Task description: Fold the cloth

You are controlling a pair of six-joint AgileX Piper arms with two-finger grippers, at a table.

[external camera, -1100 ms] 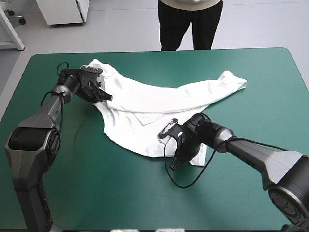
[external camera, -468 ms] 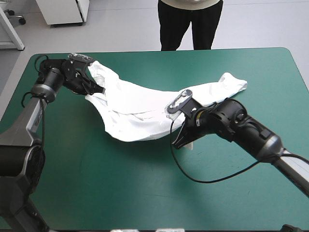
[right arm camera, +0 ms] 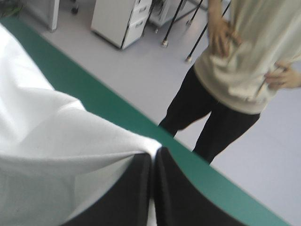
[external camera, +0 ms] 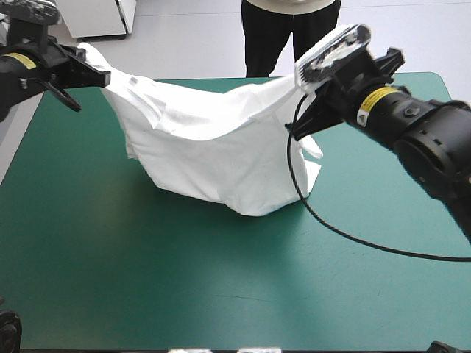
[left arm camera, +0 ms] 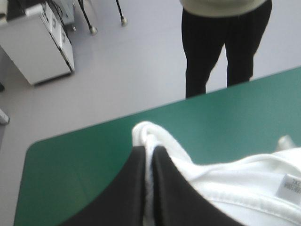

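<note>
T-shirt [external camera: 213, 147], white, short-sleeved: hangs stretched between both pincers above the teal-green surface [external camera: 147, 279], lowest fold reaching the cover near its middle. One upper corner is clenched in the left pincer [external camera: 103, 77], over the surface's far left corner; a sewn label [left arm camera: 291, 186] lies near that grip. The opposite upper edge is clenched in the right pincer [external camera: 294, 132], near the far edge, its black fingers [right arm camera: 136, 188] all but meeting on the sheet.

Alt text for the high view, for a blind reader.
Two robot arms hold a white T-shirt up over the teal-green table, left gripper shut on one end, right gripper on the other. Its lower part sags onto the table.
</note>
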